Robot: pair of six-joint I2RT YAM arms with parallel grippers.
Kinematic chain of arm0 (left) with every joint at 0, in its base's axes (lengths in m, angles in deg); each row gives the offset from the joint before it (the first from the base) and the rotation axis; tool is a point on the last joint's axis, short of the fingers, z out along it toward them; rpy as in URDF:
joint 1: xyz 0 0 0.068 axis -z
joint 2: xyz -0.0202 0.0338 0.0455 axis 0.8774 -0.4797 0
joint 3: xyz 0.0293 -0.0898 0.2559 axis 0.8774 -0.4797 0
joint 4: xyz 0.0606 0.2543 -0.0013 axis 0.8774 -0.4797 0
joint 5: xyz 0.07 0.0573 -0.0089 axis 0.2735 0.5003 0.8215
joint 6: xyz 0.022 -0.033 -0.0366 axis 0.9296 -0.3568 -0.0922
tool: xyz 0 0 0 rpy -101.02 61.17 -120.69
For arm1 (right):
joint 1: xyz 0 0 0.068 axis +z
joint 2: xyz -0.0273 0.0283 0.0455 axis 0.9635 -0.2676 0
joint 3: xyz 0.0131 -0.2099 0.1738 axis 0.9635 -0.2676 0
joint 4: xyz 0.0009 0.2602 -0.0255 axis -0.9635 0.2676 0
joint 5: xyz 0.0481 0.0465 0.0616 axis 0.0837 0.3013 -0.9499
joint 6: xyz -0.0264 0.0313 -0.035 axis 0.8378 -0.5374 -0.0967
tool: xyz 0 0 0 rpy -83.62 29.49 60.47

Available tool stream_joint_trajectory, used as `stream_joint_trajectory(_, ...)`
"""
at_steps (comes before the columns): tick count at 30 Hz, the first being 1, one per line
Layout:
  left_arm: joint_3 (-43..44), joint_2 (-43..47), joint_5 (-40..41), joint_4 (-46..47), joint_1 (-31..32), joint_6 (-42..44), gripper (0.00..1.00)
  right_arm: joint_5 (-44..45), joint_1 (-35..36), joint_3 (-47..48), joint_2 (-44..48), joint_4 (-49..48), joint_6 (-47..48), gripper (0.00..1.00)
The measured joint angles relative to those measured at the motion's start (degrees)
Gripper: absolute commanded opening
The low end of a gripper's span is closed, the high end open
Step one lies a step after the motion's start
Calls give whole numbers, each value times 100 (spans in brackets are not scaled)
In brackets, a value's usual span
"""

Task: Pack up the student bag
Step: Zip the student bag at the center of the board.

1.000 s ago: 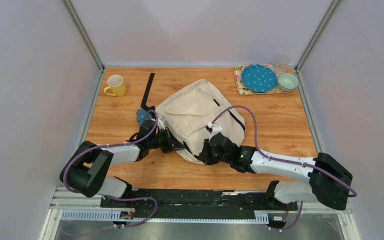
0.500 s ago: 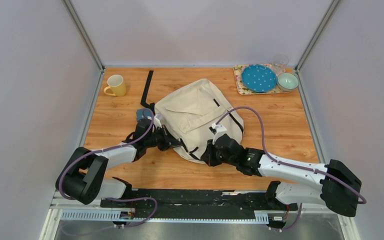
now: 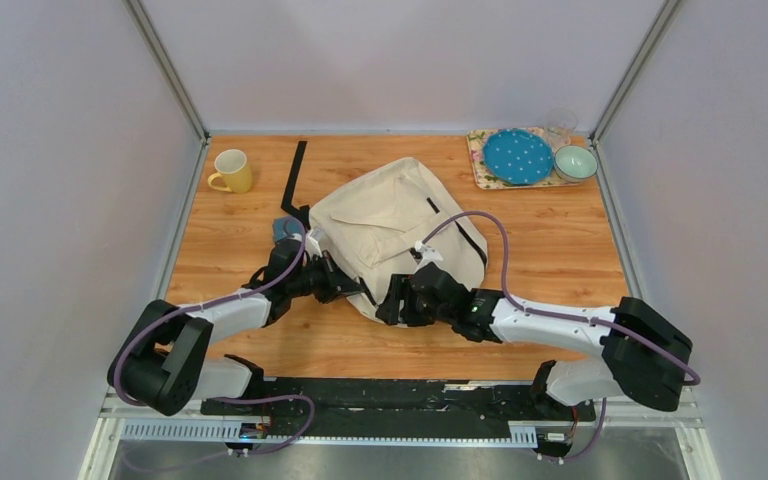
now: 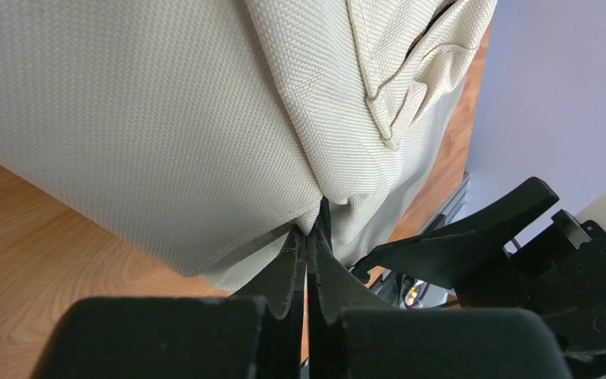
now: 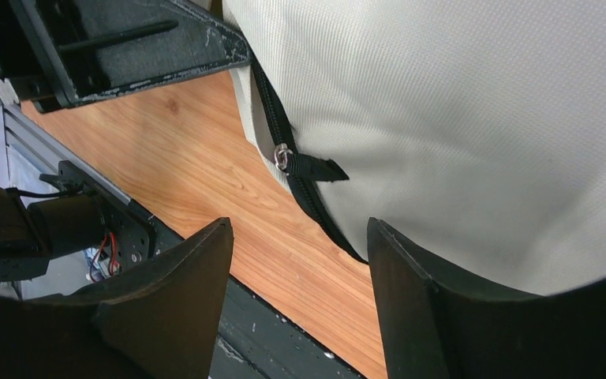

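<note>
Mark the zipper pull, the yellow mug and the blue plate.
zipper pull [image 5: 317, 167], right wrist view, on its black fabric tab.
yellow mug [image 3: 234, 170], top view, on its body.
blue plate [image 3: 518, 156], top view, on its dotted centre.

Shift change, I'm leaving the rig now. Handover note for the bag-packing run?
Left gripper: shut, pinching the student bag at its near zipper seam.
Right gripper: open, fingers either side of the black zipper pull, not touching it.
Bag lies flat in the middle of the wooden table.
Done: bag edge held.
Left: probably grip the pull, open the zipper, pack. The bag's inside is not visible.
</note>
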Motion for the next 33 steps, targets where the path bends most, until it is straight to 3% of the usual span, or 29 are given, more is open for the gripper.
stream_joint_trajectory(10,-81,96,0,70,-4,-7,0,114,-105,203,-599,-450,-348,44)
stream_joint_trajectory(27,-221,101,-15,313,-26,-144,0,570,-153,306,-968,-629,-498,35)
stream_joint_trajectory(30,-232,101,-20,341,-26,-160,0,592,-177,337,-1043,-664,-518,28)
stream_joint_trajectory(33,-234,101,-26,374,-26,-173,0,616,-203,352,-1104,-710,-522,9)
